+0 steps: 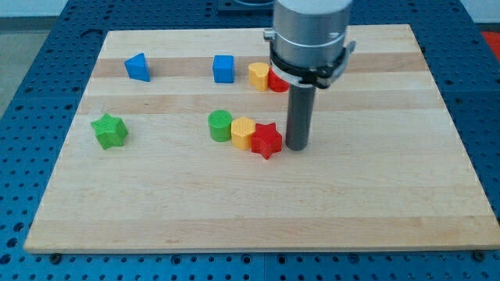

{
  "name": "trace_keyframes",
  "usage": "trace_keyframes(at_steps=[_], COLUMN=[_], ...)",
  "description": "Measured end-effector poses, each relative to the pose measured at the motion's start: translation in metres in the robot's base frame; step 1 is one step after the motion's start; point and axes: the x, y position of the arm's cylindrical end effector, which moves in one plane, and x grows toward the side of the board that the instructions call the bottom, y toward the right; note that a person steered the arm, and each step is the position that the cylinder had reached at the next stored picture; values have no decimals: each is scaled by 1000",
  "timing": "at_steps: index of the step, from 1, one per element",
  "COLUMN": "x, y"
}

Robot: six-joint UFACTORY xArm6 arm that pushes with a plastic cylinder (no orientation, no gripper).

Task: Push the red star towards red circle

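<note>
The red star (266, 140) lies near the middle of the wooden board (156, 211), touching a yellow block (243, 132) on its left. The red circle (278, 81) lies above it toward the view's top, partly hidden behind the arm, next to a yellow heart (258, 76). My tip (296, 147) rests on the board just right of the red star, very close to it or touching it.
A green cylinder (221, 125) touches the yellow block's left side. A blue cube (223, 68) and a blue triangle (137, 67) lie toward the view's top left. A green star (108, 130) lies at the view's left.
</note>
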Motion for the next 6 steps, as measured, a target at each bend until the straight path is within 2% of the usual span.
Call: trace_keyframes(at_steps=[1,2,4,6], x=[26,49,5,0], y=[-10,-57,-61,-60])
